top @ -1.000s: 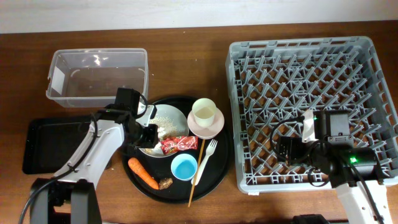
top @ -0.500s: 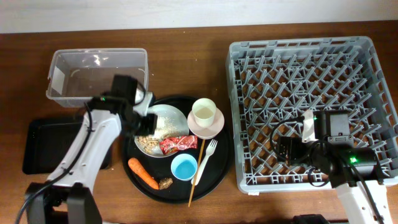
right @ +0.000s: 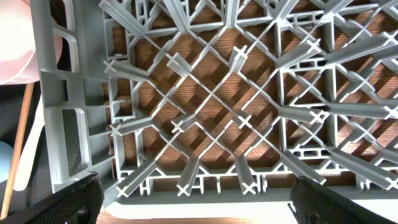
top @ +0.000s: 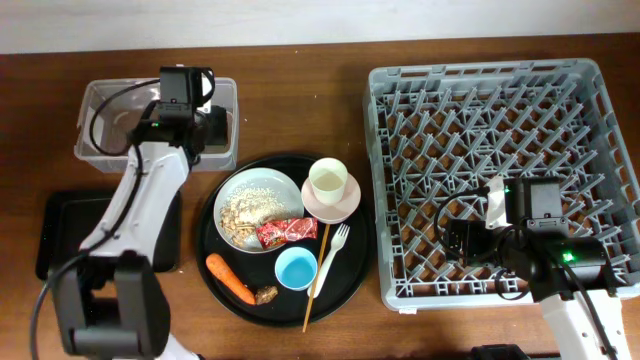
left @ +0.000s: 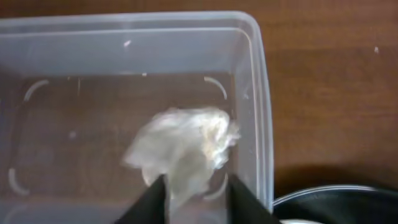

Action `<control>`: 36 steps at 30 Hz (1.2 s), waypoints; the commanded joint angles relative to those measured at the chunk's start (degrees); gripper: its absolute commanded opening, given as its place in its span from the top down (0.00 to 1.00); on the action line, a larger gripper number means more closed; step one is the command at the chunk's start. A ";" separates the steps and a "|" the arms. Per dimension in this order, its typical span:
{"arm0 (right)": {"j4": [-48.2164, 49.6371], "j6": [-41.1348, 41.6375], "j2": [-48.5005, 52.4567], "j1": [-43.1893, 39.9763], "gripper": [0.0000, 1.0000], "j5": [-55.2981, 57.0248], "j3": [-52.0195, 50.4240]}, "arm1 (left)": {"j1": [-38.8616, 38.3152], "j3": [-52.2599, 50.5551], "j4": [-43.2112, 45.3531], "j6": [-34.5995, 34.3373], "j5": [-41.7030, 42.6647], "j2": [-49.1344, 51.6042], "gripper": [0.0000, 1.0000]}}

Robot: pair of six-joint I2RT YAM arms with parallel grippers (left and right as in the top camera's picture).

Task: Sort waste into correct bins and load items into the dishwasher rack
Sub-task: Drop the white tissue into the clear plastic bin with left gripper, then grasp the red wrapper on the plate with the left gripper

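My left gripper (top: 205,125) (left: 196,186) hangs over the right end of the clear tub (top: 110,140) (left: 261,93), partly open around the white crumpled paper (left: 186,143). The plate (top: 262,188) holds rice-like crumbs (top: 243,212) and the red wrapper (top: 288,232). The carrot (top: 230,279), brown lump (top: 266,294), blue cup (top: 296,268), fork (top: 333,250) and chopstick (top: 315,280) lie on the round black tray (top: 355,270). The cream cup (top: 328,181) sits in the pink bowl (top: 345,203). My right gripper (top: 465,240) (right: 198,199) is open and empty over the rack's (top: 500,100) (right: 205,112) front left part.
The shallow black rectangular tray (top: 70,235) lies at the front left, partly under my left arm. The rack holds nothing. The fork (right: 31,155) and chopstick (right: 18,137) show at the left edge of the right wrist view.
My left gripper lifted from the plate with the white paper and moved back-left to above the clear tub. The right arm has not moved.
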 commanded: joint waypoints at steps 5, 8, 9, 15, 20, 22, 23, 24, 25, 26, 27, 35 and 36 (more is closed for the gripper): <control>-0.07 0.28 -0.22 0.22 0.01 0.92 1.05 | 0.52 1.07 -0.74 0.17 2.29 0.02 0.36; -0.04 0.28 -0.22 0.22 0.01 0.94 1.05 | -0.48 1.07 -10.69 0.15 19.65 -2.60 0.39; -0.04 0.28 -0.22 0.22 0.01 0.92 1.05 | -1.57 1.07 -16.41 0.15 24.85 -3.10 0.39; -0.04 0.28 -0.22 0.22 0.01 0.92 1.05 | -9.01 -3.04 -32.54 3.02 26.25 -2.82 0.24; -0.07 0.28 -0.22 0.22 0.01 0.92 1.05 | -13.03 -10.10 -24.70 6.97 20.24 -2.69 0.19; -0.07 0.28 -0.22 0.22 0.01 0.92 1.05 | -14.12 -11.58 -20.26 7.19 20.46 -2.67 0.23; -0.07 0.28 -0.22 0.22 0.01 0.92 1.05 | -14.69 -12.07 -19.85 7.41 20.44 -2.64 0.23; -0.04 0.28 -0.22 0.22 0.01 0.92 1.05 | -15.43 -12.63 -19.67 7.39 20.44 -2.43 0.23; -0.07 0.28 -0.22 0.22 0.01 0.92 1.05 | -16.28 -13.44 -19.26 7.39 20.41 -1.88 0.23; -0.07 0.28 -0.22 0.22 0.01 0.92 1.05 | -16.72 -13.92 -19.02 7.39 20.24 -1.46 0.24; -0.07 0.28 -0.22 0.22 0.01 0.92 1.05 | -17.16 -14.21 -19.04 7.37 20.26 -0.83 0.27; -0.07 0.28 -0.22 0.22 0.01 0.92 1.05 | -17.05 -12.94 -19.50 7.34 18.71 -0.59 1.00; -0.07 0.28 -0.22 0.22 0.01 0.92 1.05 | -17.05 -12.13 -19.67 7.34 18.71 -0.70 1.00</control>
